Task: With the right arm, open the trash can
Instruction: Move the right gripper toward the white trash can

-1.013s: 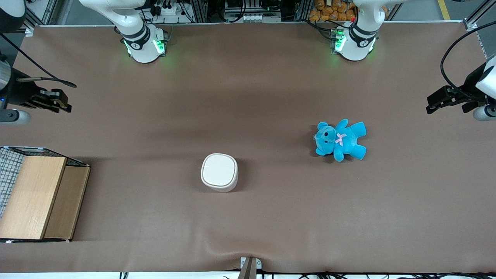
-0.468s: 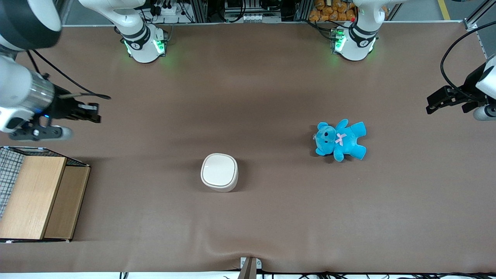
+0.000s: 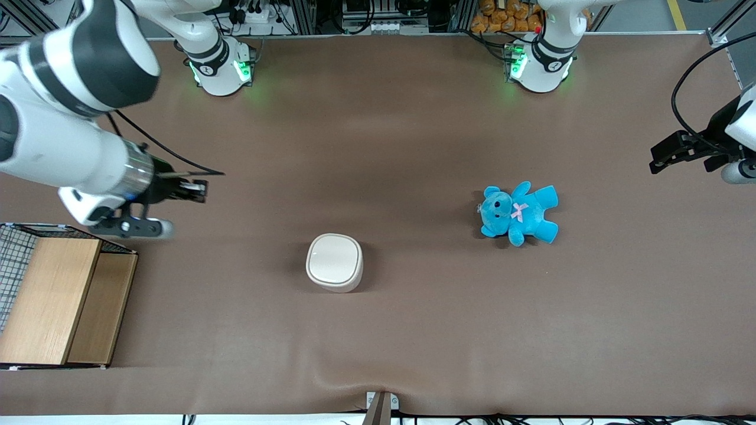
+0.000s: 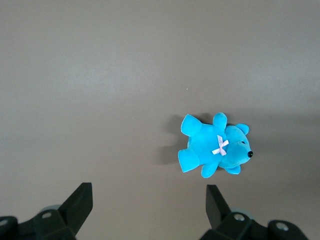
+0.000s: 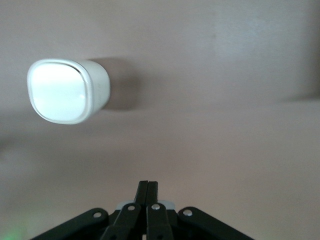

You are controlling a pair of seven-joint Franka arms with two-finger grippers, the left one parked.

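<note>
Brown table (image 3: 413, 147) – trash can (image 3: 334, 262) lidded – gripper (image 3: 198, 190) above, fingers (image 5: 148, 192) together

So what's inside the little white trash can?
Can't tell. The trash can has its flat lid shut, hiding the inside. The hand, fingers together, is above the table, toward the working arm's end, not touching it.
</note>
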